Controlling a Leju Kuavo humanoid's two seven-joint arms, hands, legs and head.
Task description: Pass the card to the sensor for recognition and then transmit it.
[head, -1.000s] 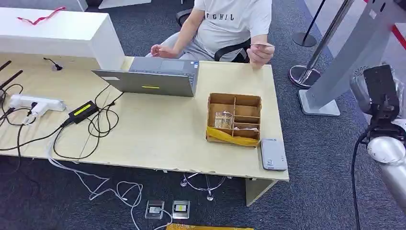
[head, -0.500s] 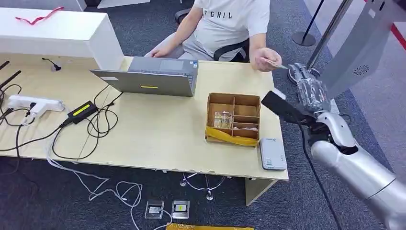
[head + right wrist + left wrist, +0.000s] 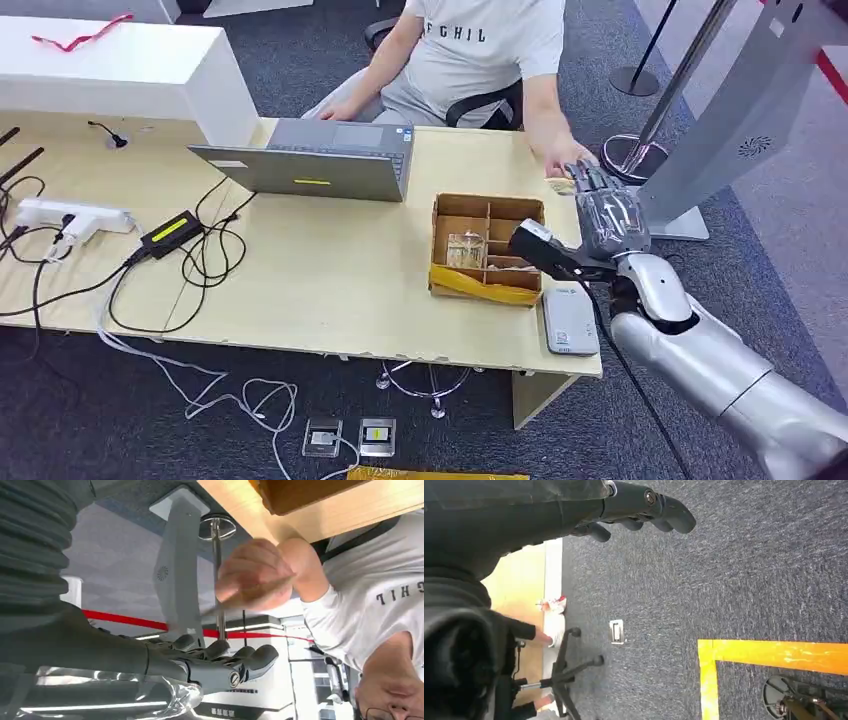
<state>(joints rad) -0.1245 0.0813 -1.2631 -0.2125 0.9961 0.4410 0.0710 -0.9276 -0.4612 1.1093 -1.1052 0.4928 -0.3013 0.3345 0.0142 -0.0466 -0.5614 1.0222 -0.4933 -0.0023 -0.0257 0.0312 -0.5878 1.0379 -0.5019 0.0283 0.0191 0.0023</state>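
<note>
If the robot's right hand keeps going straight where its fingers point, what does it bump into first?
Most likely the person's hand holding the card. The right hand reaches up past the table's far corner, its fingers aimed at it. They look very close in the head view, but depth is hard to judge.

A humanoid robot's silver right arm [image 3: 735, 375] ends in a grey ribbed wrist cover and a right hand [image 3: 606, 212] wrapped in clear shiny film, a black cable [image 3: 640, 385] trailing beneath; its left hand [image 3: 639, 510] has dark, rounded fingers with a visible screw.
</note>
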